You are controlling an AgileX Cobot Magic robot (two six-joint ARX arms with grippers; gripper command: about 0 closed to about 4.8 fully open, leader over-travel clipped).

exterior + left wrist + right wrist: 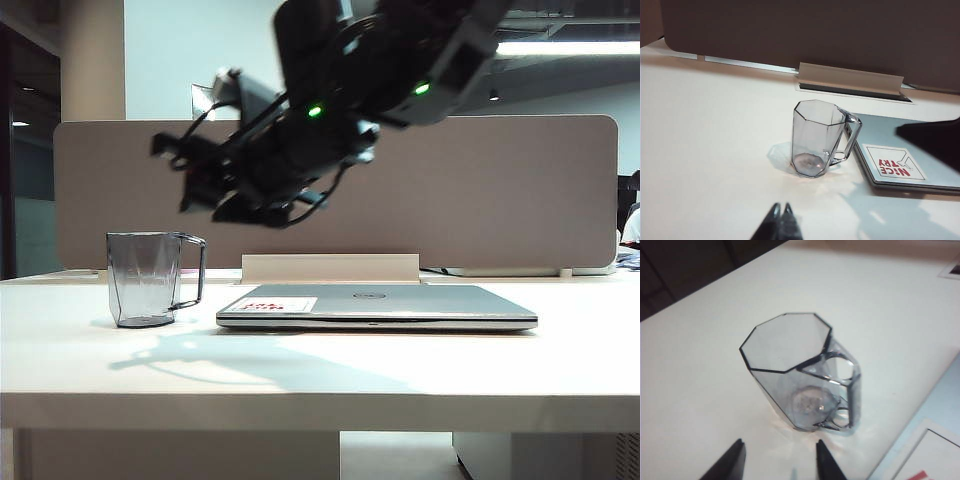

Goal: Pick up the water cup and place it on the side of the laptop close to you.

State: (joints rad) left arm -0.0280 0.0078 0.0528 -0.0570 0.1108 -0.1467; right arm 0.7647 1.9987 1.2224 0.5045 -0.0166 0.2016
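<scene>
Your water cup [146, 277] stands upright on the white table [320, 360], just to the left of the laptop [378, 306] in the exterior view, near it but not touching. The cup is clear smoky grey with flat faceted sides that narrow toward the base. Its angular loop handle [193, 271] points toward the laptop. You can see nothing inside it.

The laptop lies shut and flat, silver-grey, with a small logo at the middle of the lid and a white sticker [279, 304] with red print at the corner nearest the cup. In the left wrist view the cup [816, 138] sits just beside that stickered corner [893, 164].

Your right gripper [780, 456] hangs in the air above the cup, its two dark fingers [732, 458] spread apart with nothing between them. In its wrist view the cup's [801, 373] open rim lies just beyond the fingertips, and they do not touch it. In the exterior view this arm shows as a dark, blurred mass [290, 140] high over the table, above the cup and the laptop.

Your left gripper [780, 216] shows only as two dark fingertips pressed together at the edge of its wrist view, well short of the cup and holding nothing.

Behind everything stands a beige divider panel [520, 190].
</scene>
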